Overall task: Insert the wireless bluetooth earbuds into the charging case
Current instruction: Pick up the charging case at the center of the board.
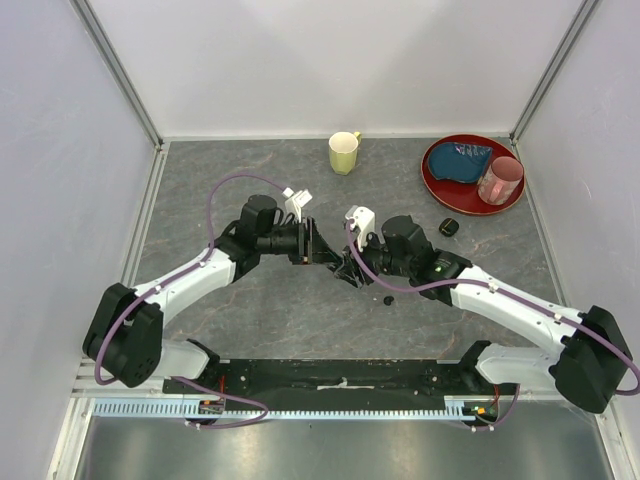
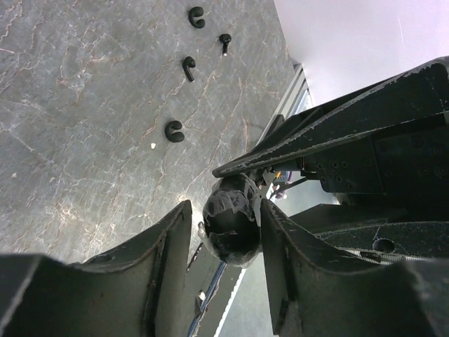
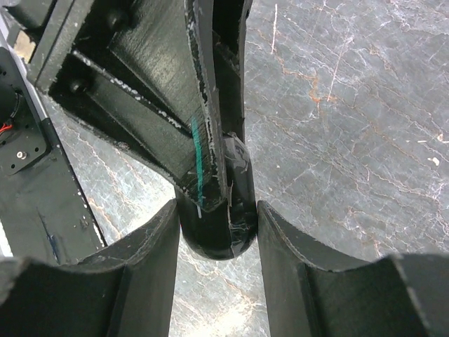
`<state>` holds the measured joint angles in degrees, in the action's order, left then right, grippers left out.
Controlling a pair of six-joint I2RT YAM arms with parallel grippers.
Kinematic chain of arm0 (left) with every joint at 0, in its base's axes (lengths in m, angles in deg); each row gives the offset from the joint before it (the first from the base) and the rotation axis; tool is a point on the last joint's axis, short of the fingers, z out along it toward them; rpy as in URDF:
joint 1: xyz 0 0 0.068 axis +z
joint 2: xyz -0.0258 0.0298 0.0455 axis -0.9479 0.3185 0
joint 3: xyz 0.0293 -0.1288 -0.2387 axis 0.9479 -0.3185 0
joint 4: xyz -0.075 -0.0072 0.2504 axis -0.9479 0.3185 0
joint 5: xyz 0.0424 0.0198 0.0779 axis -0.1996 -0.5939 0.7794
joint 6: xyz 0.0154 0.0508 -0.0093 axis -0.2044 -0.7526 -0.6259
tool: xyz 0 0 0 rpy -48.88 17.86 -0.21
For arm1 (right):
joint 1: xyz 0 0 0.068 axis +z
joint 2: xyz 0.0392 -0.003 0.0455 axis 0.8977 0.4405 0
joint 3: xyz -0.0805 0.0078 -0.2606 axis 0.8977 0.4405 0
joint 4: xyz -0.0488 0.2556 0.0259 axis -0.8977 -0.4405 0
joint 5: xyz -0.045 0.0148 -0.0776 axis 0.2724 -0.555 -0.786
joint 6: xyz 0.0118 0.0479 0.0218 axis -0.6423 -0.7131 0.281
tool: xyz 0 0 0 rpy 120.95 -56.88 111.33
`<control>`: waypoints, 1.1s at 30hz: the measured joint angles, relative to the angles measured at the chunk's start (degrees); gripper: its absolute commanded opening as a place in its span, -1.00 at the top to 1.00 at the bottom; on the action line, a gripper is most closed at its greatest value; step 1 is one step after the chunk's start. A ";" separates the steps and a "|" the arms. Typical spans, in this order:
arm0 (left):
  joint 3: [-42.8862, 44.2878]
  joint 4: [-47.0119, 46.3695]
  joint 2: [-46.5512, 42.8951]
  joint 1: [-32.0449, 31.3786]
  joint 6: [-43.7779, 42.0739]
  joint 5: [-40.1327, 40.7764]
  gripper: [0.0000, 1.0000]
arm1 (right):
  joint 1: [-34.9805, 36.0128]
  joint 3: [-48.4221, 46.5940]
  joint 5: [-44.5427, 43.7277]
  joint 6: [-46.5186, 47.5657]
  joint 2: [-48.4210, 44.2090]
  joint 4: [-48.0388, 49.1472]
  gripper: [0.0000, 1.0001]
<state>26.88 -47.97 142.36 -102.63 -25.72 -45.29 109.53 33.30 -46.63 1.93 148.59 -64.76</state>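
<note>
Right claw grips one black case [image 3: 217,242]; left claw is still closing around it. Four small earbud bits [image 2: 175,131] [image 2: 189,67] [image 2: 225,42] [image 2: 196,17] lie on the table [image 2: 84,105] to the right.

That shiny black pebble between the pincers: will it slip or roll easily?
The charging case looks glossy and rounded, so it probably slips easily in the right pincer. Set down, its curved shell might rock or roll. It seems rigid: no squashing shows under the grip.

Charging case [image 3: 240,210]: upper part hidden behind left claw [image 3: 222,167]; its grip unclear. Four small black bits [image 2: 175,131] on tabletop [image 2: 84,105]: too small to identify.
</note>
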 measured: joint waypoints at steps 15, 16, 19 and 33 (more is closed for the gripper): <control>0.31 1.22 0.63 -0.57 -0.02 -1.11 0.07 | 0.63 0.15 -1.68 -0.46 0.46 1.36 0.50; 0.31 1.22 0.63 -0.61 -0.02 -1.14 0.12 | 0.63 0.26 -1.77 -0.46 0.48 1.44 0.50; 0.46 1.29 0.63 -0.79 -0.02 -1.31 0.39 | 0.74 0.52 -1.77 -0.48 0.57 1.84 0.50; 0.94 1.60 0.57 -0.76 -0.04 -1.33 0.96 | 1.01 0.94 -2.78 -1.88 0.79 3.17 -0.46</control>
<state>27.82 -46.37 142.92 -103.39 -25.76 -46.62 110.54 34.24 -49.41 0.05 149.38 -61.59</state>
